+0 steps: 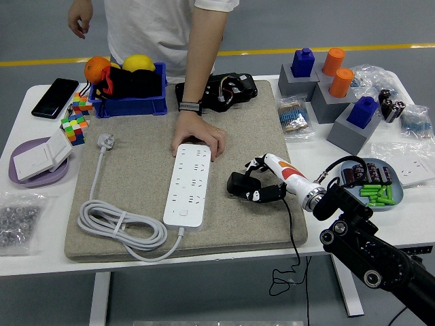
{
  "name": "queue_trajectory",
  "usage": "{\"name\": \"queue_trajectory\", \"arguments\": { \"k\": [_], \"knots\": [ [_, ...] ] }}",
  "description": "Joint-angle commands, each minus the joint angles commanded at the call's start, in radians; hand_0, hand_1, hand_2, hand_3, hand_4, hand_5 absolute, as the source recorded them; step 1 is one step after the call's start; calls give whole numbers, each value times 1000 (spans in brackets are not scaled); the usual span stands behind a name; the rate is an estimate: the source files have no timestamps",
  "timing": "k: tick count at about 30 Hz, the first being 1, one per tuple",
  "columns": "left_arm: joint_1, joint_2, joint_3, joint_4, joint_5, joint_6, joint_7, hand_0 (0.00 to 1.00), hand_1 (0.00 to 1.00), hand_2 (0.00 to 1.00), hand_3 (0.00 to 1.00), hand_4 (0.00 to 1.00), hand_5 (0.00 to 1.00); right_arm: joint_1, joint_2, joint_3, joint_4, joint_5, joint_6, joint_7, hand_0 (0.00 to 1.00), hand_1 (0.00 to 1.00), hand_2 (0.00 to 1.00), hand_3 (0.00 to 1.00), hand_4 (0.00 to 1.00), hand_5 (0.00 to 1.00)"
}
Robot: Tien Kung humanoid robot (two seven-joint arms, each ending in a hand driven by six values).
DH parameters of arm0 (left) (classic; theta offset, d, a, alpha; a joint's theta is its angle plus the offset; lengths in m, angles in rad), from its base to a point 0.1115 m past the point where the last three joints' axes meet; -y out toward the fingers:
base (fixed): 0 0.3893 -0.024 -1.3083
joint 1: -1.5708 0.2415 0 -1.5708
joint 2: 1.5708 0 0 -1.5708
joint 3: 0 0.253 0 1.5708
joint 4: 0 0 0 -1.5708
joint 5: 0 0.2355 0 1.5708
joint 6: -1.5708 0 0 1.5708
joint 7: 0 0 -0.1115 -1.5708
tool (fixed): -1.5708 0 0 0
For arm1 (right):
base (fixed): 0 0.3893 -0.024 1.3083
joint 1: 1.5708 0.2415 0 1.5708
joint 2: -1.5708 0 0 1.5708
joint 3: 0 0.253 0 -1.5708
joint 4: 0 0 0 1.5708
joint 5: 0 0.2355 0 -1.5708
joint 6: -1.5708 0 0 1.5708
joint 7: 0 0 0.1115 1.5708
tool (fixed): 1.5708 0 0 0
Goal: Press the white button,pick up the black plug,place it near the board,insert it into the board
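The robot's right hand (262, 182), fingers curled around the black plug (239, 184), beside the white rectangular power strip (189, 183), which a person's hand (197, 139) steadies.

Premises present as a robotics laboratory or test hall. Grey sealed floor (41, 34) carries a yellow painted line (326, 50) of the kind that marks out work zones. A white metal-legged table (20, 261) holds a beige felt mat (136, 146) and an assortment of unrelated test articles: a blue plastic bin (126, 102) with toy fruit, small multicoloured puzzle cubes (73, 128), grey stepped blocks (319, 98) bearing blue and orange pegs, clear bags of small parts (15, 223), and a white multi-socket power strip (189, 183). A black jointed robot arm (374, 258) enters from the lower right. A person (163, 27) stands at the far side, one hand (198, 139) resting on the strip's far end.
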Motion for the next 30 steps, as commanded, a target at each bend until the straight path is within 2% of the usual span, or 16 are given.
{"name": "queue_trajectory", "arguments": {
  "k": [3,4,9,10,15,16,21,22,27,28,30],
  "knots": [
    [-1,0,2,0,-2,0,-1,654,655,652,651,623,9,0,-1,-1,1,3,-2,9,600,655,669,463,913,135],
    [-1,0,2,0,-2,0,-1,655,656,651,651,623,9,-1,-1,-2,1,4,-5,15,484,569,595,443,897,98],
    [1,-1,0,0,0,0,0,655,656,651,651,623,9,-3,0,-8,4,3,-15,36,484,569,595,443,897,98],
    [1,-1,-1,0,0,0,0,654,655,652,651,623,9,-3,1,-9,4,1,-16,37,323,454,503,389,880,26],
    [1,-1,-1,0,0,0,0,654,655,652,651,623,9,-4,0,-13,6,-16,-16,33,323,454,503,389,880,26],
    [2,-1,0,0,1,0,0,654,655,652,651,623,9,-5,-1,-14,7,-20,-16,31,257,383,425,381,826,2],
    [1,-1,3,0,-2,-1,-1,654,655,652,651,623,9,-6,-2,-13,8,-30,-8,26,257,383,425,381,826,2],
    [1,-1,1,0,0,0,0,654,656,652,651,623,9,-7,-3,-13,9,-32,-6,26,223,341,411,411,795,2],
    [0,0,1,0,-1,0,-1,654,656,652,651,623,9,-10,-5,-9,18,-36,0,28,223,341,411,411,795,2],
    [0,0,2,0,-1,0,-1,654,655,652,651,623,9,-11,-6,-8,21,-37,1,28,221,334,402,445,781,2],
    [0,-1,0,0,0,0,0,654,655,652,651,623,9,-14,-7,-5,29,-41,0,32,221,334,402,445,781,2]
  ]
}}
